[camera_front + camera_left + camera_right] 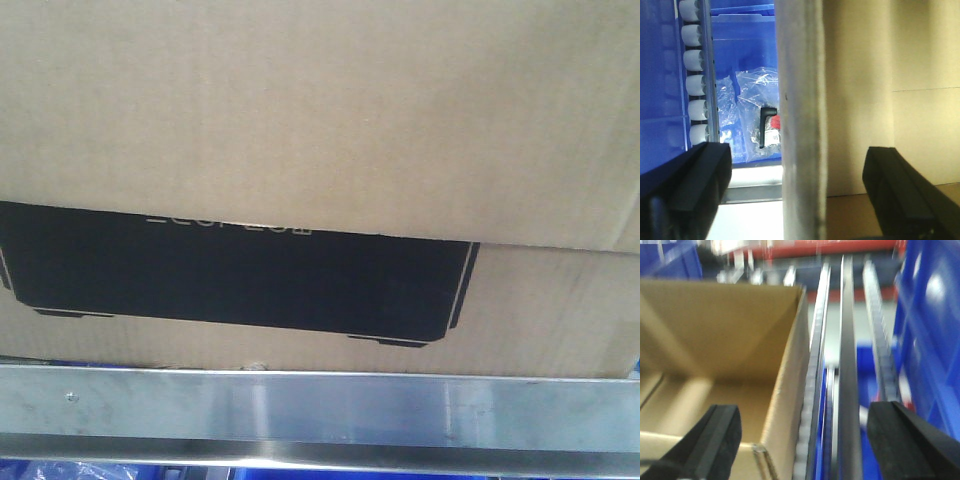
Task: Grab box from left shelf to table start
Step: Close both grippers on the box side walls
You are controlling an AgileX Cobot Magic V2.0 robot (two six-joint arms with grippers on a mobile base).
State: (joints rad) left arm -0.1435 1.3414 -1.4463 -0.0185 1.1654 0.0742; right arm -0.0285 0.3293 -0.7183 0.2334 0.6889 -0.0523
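Large brown corrugated cardboard box (320, 120) w/ black printed rectangle: seated on left shelf, directly behind shiny brushed-steel front rail (320, 405); not yet lifted. L gripper (800, 200): jaws apart, straddling a pale vertical edge (800, 100) (id unclear), cardboard to its right, blue bins (745, 50) w/ clear plastic bags to its left; no contact visible. R gripper (807, 445): jaws apart, straddling box side wall (790, 370) and adjacent metal roller track (816, 370). Hazards (judged): closing R jaws w/ track between them, giving a pinch on metal, not cardboard; gripping a thin single wall, likely to buckle or tear under load; pulling unevenly L/R, causing skew and a snag of bottom edge on rail. Clearance (judged): tight at L beside bins; tight at R against track and blue crate (930, 340); open room only above rail, toward robot. Lift clear of rail before drawing out.
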